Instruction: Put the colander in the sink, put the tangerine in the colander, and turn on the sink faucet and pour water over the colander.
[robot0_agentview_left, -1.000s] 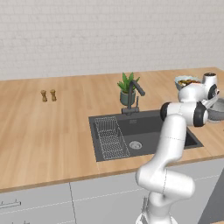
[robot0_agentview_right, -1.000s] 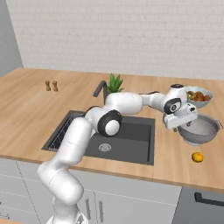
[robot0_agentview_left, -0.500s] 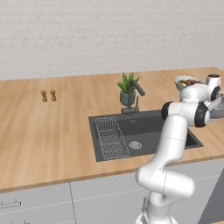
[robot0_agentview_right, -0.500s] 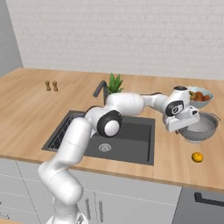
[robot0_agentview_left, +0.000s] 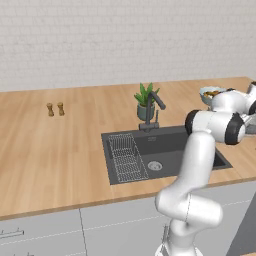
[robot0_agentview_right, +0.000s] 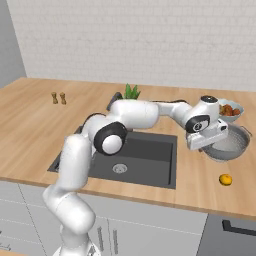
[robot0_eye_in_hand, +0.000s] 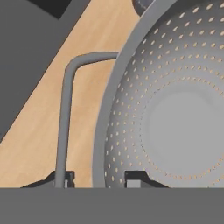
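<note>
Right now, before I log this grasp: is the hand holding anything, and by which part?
No: the fingers are open at the wide perforated silvery metal colander, one inside and one outside its wall at the rim, beside its loop handle.

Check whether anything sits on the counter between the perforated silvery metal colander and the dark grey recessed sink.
Nothing visible does. The colander sits just right of the sink, with bare wooden counter between them. The gripper straddles its rim.

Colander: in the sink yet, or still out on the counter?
Out. The colander sits upright and empty on the counter, right of the sink.
</note>
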